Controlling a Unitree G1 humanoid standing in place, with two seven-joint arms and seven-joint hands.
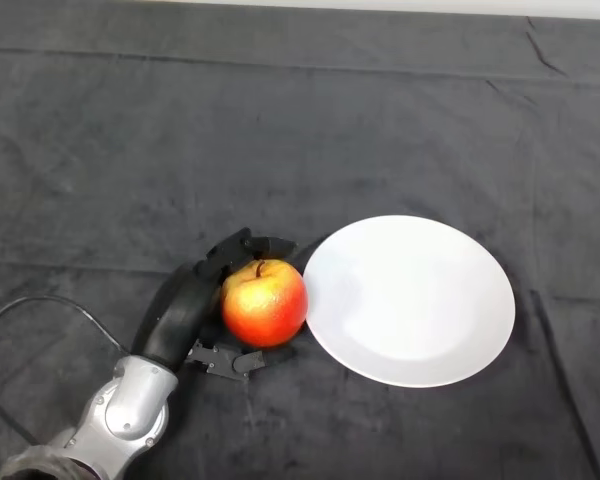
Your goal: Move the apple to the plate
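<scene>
A red and yellow apple (265, 302) sits just left of a white plate (410, 300), at the plate's left rim. My left hand (195, 300) is round the apple from the left: fingers curl over its far side and the thumb lies under its near side. The hand is not shut on the apple. I cannot tell whether the apple rests on the cloth or is lifted a little. The plate has nothing on it.
The dark cloth (280, 130) covers the whole table, with creases at the far right and near the right side. My silver-grey forearm (130, 410) comes in from the lower left.
</scene>
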